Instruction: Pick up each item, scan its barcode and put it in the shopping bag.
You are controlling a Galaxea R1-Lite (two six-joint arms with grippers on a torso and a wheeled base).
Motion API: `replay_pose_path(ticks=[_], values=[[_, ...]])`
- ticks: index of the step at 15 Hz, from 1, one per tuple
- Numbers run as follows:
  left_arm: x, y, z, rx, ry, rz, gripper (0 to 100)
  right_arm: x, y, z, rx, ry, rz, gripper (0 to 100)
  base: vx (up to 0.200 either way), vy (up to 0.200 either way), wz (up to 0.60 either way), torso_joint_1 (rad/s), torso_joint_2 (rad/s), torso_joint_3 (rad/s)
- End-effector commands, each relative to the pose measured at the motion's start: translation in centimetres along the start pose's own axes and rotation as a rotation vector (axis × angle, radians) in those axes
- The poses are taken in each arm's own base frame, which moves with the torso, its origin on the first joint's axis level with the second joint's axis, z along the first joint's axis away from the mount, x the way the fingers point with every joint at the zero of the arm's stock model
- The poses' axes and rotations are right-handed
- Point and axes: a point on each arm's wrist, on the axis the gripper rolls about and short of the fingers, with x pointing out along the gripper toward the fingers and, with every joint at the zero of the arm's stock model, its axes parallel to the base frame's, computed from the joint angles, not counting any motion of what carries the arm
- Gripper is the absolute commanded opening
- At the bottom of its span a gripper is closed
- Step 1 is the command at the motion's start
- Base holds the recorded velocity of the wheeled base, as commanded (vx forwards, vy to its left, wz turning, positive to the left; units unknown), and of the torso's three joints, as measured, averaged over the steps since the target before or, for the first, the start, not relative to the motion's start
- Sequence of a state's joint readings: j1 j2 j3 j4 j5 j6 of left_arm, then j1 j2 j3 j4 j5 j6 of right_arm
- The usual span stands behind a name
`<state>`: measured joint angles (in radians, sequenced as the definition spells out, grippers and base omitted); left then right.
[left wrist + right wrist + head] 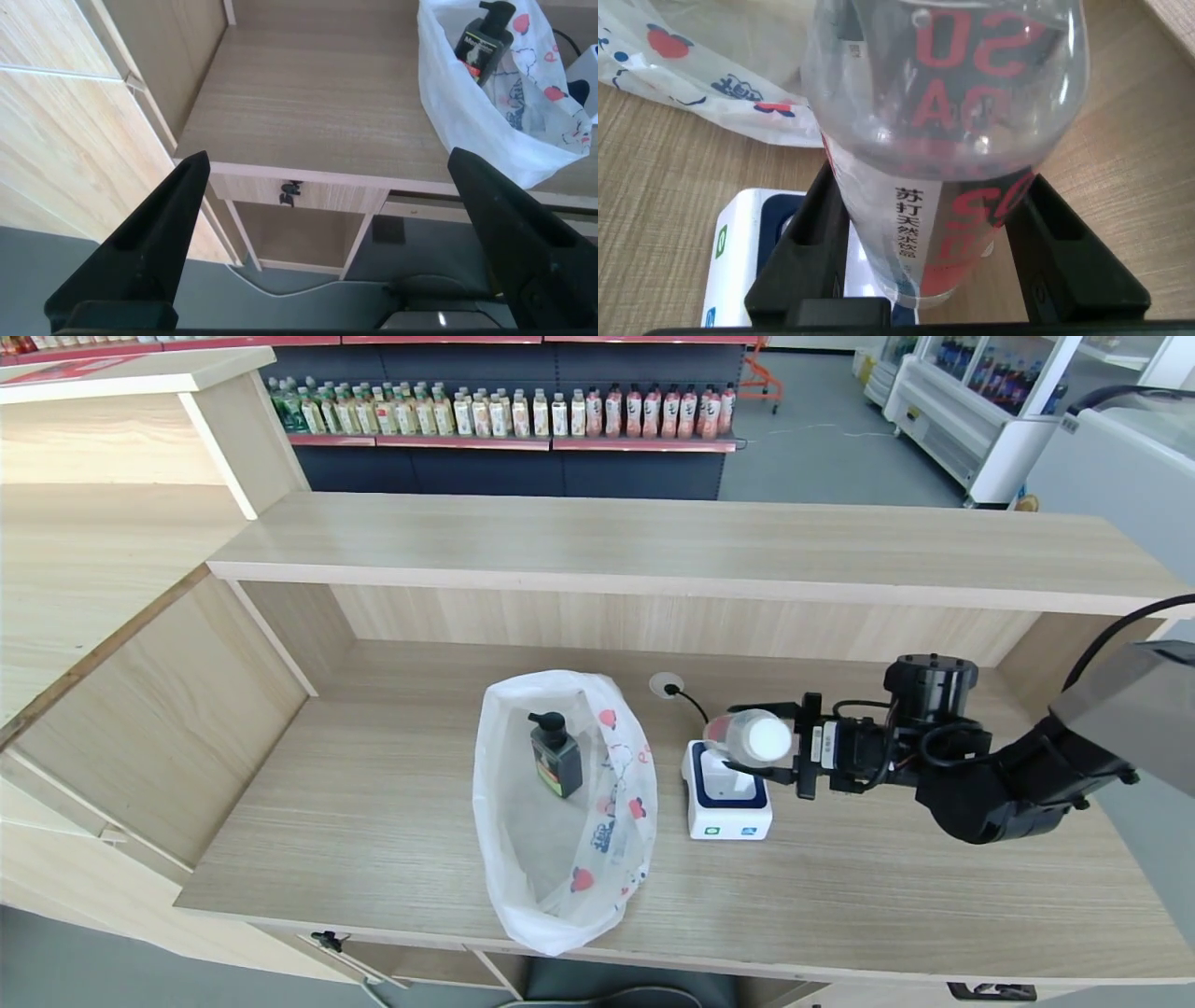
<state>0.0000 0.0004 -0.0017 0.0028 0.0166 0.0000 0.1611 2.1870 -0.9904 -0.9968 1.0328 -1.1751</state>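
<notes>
My right gripper (747, 739) is clamped round the clear plastic bottle with red print and a white cap (952, 187), holding it tilted just above the white-and-blue barcode scanner (729, 807). I judge the barcode should be turned to face the scanner's window and held steady, then carried to the white printed plastic shopping bag (495, 821) just beside the scanner.

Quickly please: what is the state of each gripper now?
Left gripper: open, holding nothing.
Right gripper: closed on the clear bottle, above the scanner.
</notes>
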Motion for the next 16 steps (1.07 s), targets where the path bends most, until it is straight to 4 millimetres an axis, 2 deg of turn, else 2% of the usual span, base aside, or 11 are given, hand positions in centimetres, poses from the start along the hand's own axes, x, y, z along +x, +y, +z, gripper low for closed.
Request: replay_pose_path(ticks=[1, 7, 9, 13, 14, 15, 16], values=[[0.0, 0.0, 0.0, 0.0, 0.0, 0.0, 100, 0.4, 0.3, -0.4, 0.005, 0.0, 0.007, 0, 0.0, 0.0, 0.0, 0.0, 0.0, 0.0], [0.0, 0.0, 0.0, 0.0, 0.0, 0.0, 100, 0.1, 0.1, -0.1, -0.008, 0.003, 0.003, 0, 0.0, 0.0, 0.0, 0.0, 0.0, 0.0], [0.0, 0.0, 0.0, 0.0, -0.001, 0.0, 100, -0.8, -1.3, 1.1, 0.008, 0.0, -0.02, 0, 0.0, 0.0, 0.0, 0.0, 0.0, 0.0], [0.0, 0.0, 0.0, 0.0, 0.0, 0.0, 100, -5.6, -6.0, 5.2, 0.237, 0.016, -0.15, 0, 0.0, 0.0, 0.0, 0.0, 0.0, 0.0], [0.0, 0.0, 0.0, 0.0, 0.0, 0.0, 100, -6.2, -6.7, 6.1, 0.268, 0.011, -0.166, 0, 0.0, 0.0, 0.0, 0.0, 0.0, 0.0], [0.0, 0.0, 0.0, 0.0, -0.001, 0.0, 100, -7.2, -7.4, 8.2, 0.338, -0.008, -0.19, 0, 0.0, 0.0, 0.0, 0.0, 0.0, 0.0], [0.0, 0.0, 0.0, 0.0, 0.0, 0.0, 100, -7.8, -7.4, 9.5, 0.385, -0.015, -0.195, 0, 0.0, 0.0, 0.0, 0.0, 0.0, 0.0]])
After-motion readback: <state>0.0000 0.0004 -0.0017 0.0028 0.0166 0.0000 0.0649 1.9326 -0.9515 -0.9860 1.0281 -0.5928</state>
